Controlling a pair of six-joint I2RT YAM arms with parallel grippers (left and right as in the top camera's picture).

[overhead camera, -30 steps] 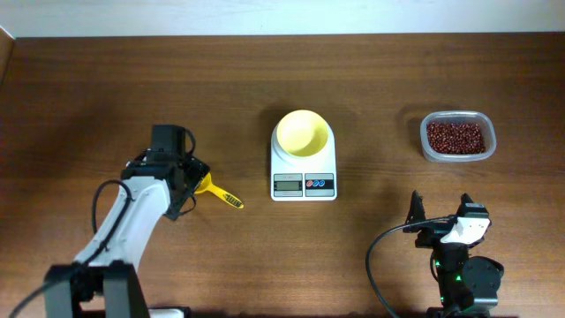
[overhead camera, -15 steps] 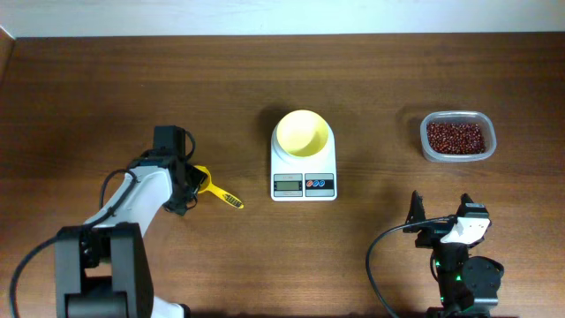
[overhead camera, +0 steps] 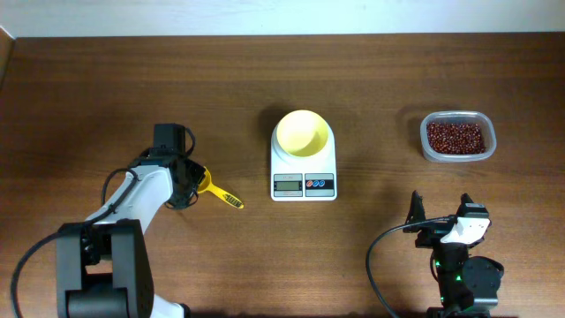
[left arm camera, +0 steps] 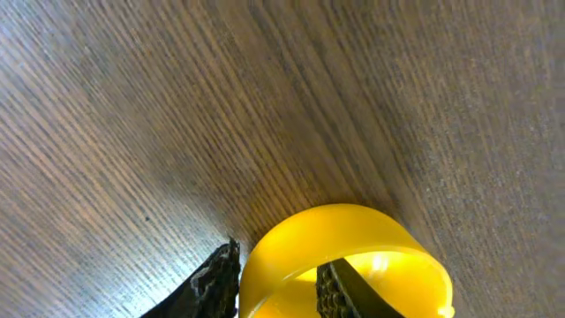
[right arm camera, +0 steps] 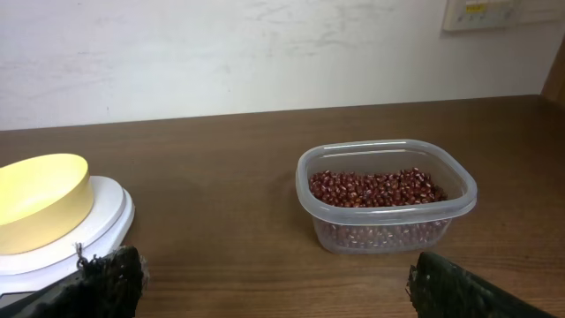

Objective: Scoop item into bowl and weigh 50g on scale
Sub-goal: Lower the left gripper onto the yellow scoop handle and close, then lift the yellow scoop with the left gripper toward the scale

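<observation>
Over the last second the left fingers (left arm camera: 216, 283) draw in from wide open, and they now are closing on the yellow scoop (overhead camera: 218, 193). In the left wrist view one finger is at the outside of the cup wall and the other stands inside the cup. The scoop itself lies where it did, flat on the tabletop (overhead camera: 106, 88) at 9 o'clock from the scale (overhead camera: 303, 173), handle pointing toward 4 o'clock. So we judge the grip as still closing and the lift as not yet begun.

The right fingers (right arm camera: 106, 278) stay spread as wide as they go, holding nothing, parked at about 4 o'clock from the scale.

The beans (overhead camera: 455, 136) all sit in the clear tub (overhead camera: 484, 150) at 2 o'clock from the scale, well apart from the scoop. The bowl (overhead camera: 302, 132) rests on the scale's platform and looks empty.

Once the tool is in hand, scooping can start. The left arm must carry the scoop past the scale to reach the tub, so we watch that the pinch on the thin wall does not slip.
</observation>
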